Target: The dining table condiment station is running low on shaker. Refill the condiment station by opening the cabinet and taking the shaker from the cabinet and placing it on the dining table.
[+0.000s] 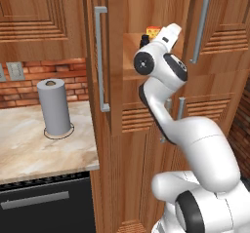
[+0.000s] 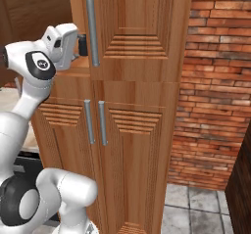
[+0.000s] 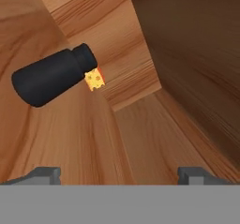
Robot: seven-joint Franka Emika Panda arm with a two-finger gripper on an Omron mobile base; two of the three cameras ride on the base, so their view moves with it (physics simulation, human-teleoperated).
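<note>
While the shaker sits on the cabinet shelf, nothing is gripping it: black, narrower top, rolled sideways in hand view since the camera is tilted. Cheese wedge is just behind it near its top end, looks touching or nearly so, can't tell which. End effector is wide, both finger tips spread far apart at the bottom of hand view, bare shelf wood between them, shaker up and left of the gap and clear of both. Left base view: left upper door swung out with long grey handle, hand reaching into the opening, cheese just above it. Right upper door is closed in right base view. Paper towel roll stands upright on the worktop left of the cabinet, brick wall behind.
</note>
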